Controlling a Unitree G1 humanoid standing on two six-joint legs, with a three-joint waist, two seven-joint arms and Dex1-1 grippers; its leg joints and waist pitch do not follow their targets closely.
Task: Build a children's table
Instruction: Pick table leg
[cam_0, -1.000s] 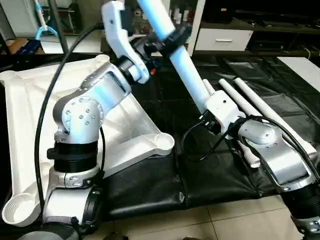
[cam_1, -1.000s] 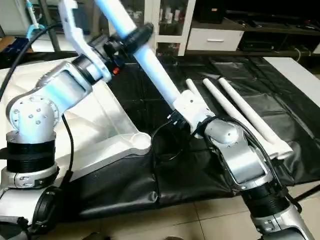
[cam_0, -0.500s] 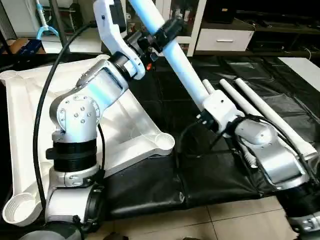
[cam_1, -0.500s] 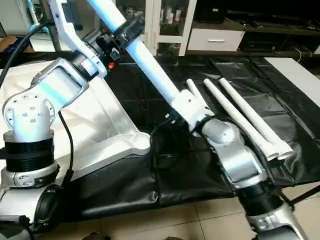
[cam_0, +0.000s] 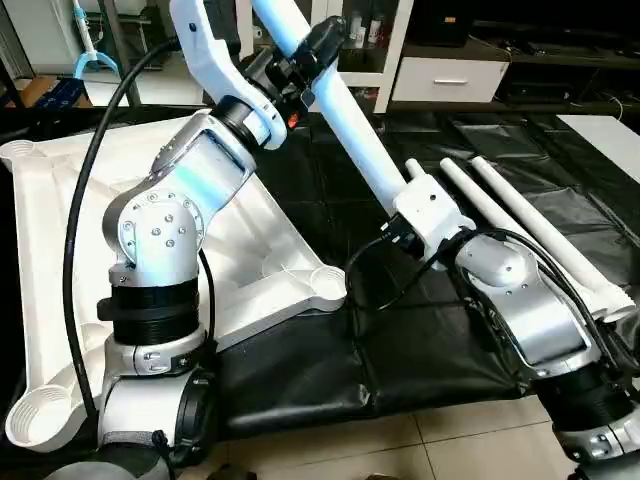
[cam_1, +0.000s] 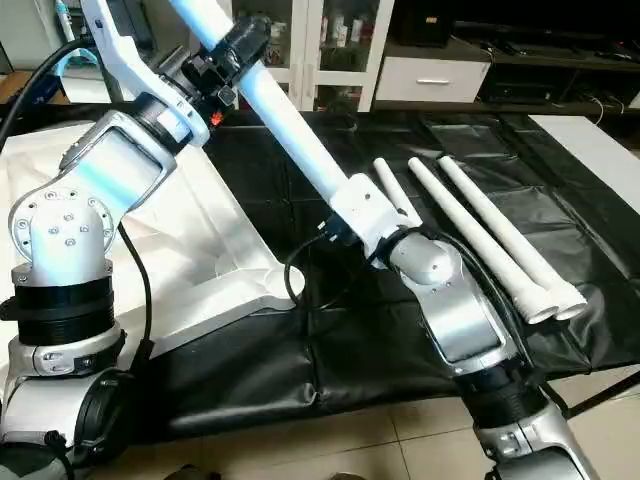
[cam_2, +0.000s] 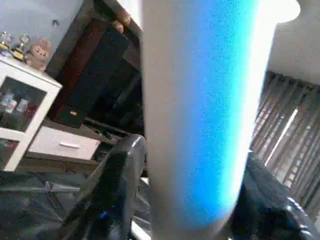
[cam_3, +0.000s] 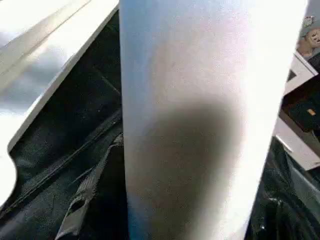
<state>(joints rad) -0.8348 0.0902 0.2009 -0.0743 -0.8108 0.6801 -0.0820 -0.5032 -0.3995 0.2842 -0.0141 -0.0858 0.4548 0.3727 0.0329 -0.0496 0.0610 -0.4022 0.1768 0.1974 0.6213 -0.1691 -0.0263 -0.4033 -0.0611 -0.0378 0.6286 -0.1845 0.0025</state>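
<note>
I hold one long white table leg (cam_0: 355, 130) slanting up over the black cover. My left gripper (cam_0: 318, 45) is shut on it near its upper end, a black finger (cam_2: 116, 192) pressed on each side of the tube. My right gripper (cam_1: 357, 213) is shut on the leg's lower end; its fingers are hidden behind the white wrist housing. The white tabletop (cam_0: 50, 200) lies upside down to the left, with a round corner socket (cam_0: 325, 285) nearest the held leg and another socket (cam_0: 35, 420) at the front. Three more legs (cam_1: 480, 235) lie side by side on the right.
A black cover (cam_0: 300, 370) drapes the work surface, its front edge hanging over a tiled floor (cam_0: 420, 440). A black cable (cam_0: 85, 230) loops along my left arm. White cabinets and shelves (cam_0: 445, 75) stand behind the work surface.
The left gripper's fingers have closed onto the upper part of the leg. Both arms and the held leg have shifted a little to the left.
</note>
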